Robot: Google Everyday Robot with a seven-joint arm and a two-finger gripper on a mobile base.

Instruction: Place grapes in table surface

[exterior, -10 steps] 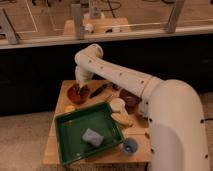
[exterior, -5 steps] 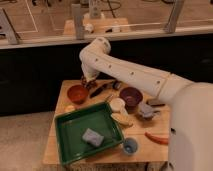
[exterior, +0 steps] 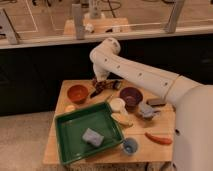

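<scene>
Camera view shows the white arm swung back from the round orange bowl [exterior: 77,93] at the counter's 10 o'clock, where it was reaching a second ago. Its end effector [exterior: 100,89] now hangs over the far middle of the light wooden plank counter [exterior: 145,127], at about 12 o'clock. That puts it between the orange bowl and the round purple bowl [exterior: 131,96] at 1 o'clock.

A small bumpy cluster of dark purple-red toy grapes [exterior: 103,85] sits right at the end effector. I cannot tell whether the cluster already rests on the counter. I also cannot tell whether the end effector is clamped on it or has let go.

Judging from this shift, the lift out of the bowl area looks done and the carry nearly so. What remains is at most setting the grapes down on bare wood and drawing clear. The spot is right for that, since it lies outside the green rectangular tray [exterior: 75,132] at 7 o'clock. It is also well apart from the long orange-red carrot-like piece [exterior: 157,138] at 4 o'clock, which has not moved.
</scene>
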